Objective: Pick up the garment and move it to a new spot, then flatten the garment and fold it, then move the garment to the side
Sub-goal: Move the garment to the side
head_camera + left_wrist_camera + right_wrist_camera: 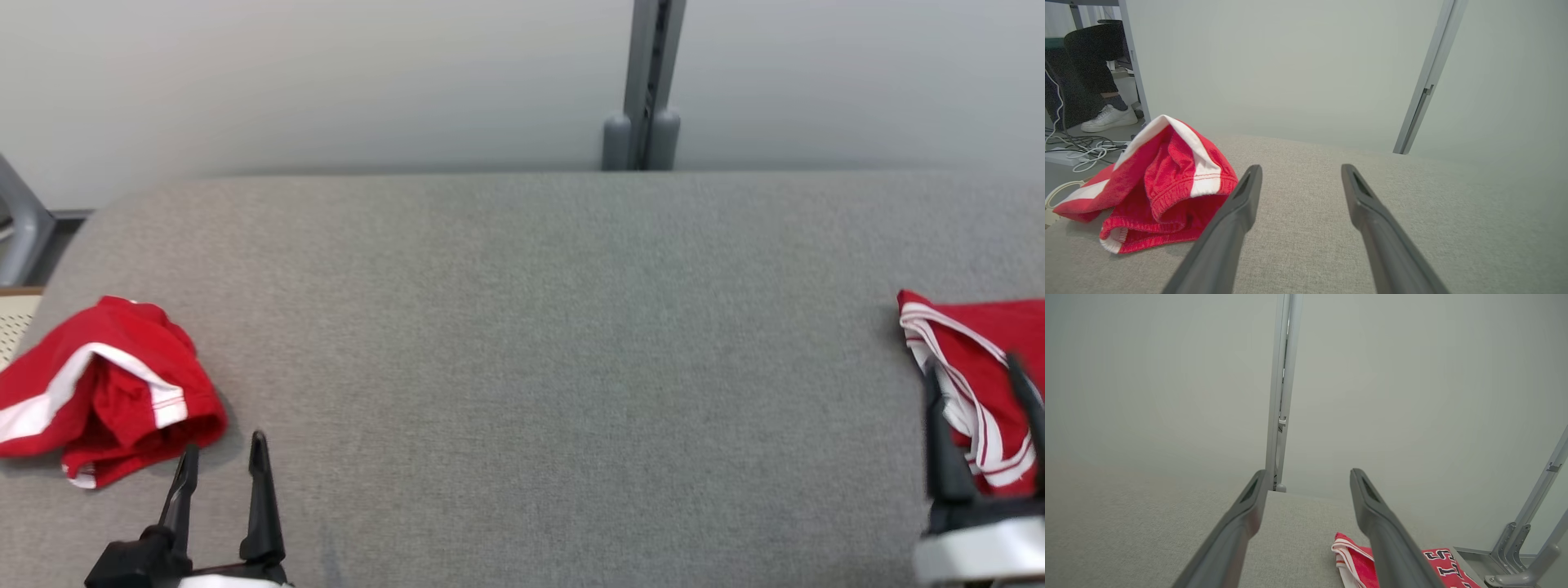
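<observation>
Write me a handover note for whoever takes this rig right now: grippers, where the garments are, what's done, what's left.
Left gripper: open, empty, beside the crumpled red garment, not touching it.
Right gripper: open, empty; in the head view its fingers overlap the striped red garment. It is above the garment's height, not touching it.
Things: the crumpled garment lies bunched near the left end of the grey table; the striped one sits at the right edge and looks flatter, possibly already set aside.
Done: nothing visible on the crumpled garment.
Left: likely pick it up, move it mid-table, flatten, fold, move aside.
</observation>
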Robot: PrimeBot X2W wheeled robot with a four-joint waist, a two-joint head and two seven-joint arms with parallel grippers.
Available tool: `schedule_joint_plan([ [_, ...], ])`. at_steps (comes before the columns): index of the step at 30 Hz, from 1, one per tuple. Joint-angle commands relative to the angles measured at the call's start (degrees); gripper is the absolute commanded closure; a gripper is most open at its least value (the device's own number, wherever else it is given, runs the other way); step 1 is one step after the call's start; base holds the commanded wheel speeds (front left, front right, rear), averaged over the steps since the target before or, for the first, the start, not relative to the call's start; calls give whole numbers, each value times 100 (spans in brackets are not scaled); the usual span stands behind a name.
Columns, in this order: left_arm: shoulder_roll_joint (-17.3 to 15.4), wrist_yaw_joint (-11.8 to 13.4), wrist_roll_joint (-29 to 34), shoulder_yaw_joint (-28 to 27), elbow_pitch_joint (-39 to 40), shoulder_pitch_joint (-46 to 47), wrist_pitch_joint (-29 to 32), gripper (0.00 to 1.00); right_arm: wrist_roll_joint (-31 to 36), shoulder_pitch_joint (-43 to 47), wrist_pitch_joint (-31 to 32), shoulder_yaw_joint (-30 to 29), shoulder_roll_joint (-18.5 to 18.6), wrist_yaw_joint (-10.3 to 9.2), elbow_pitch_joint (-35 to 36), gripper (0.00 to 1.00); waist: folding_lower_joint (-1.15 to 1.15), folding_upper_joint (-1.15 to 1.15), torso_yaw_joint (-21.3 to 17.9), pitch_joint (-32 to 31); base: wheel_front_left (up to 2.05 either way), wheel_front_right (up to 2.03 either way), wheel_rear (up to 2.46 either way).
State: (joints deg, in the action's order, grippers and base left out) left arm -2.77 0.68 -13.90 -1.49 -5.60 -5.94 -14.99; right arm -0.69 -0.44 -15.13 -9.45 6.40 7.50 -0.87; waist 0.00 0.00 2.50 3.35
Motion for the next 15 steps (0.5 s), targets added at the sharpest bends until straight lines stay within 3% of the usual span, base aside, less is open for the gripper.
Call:
schedule_joint_plan([
  [1, -23, -43, 38, -68, -33, -78, -27, 0, 23, 206, -2, 65, -26, -1, -11, 0, 0, 0, 195, -281, 0, 0, 0],
  [7, -23, -196, 132, -174, -209, -233, -27, 0, 35, 808, -2, 271, -275, -1, -308, 0, 0, 0, 162, -482, 0, 0, 0],
  [15, -25, -303, 180, -113, -354, -201, -27, 0, -93, 849, -2, 263, -342, -1, -441, 0, 0, 0, 15, -510, 0, 0, 0],
])
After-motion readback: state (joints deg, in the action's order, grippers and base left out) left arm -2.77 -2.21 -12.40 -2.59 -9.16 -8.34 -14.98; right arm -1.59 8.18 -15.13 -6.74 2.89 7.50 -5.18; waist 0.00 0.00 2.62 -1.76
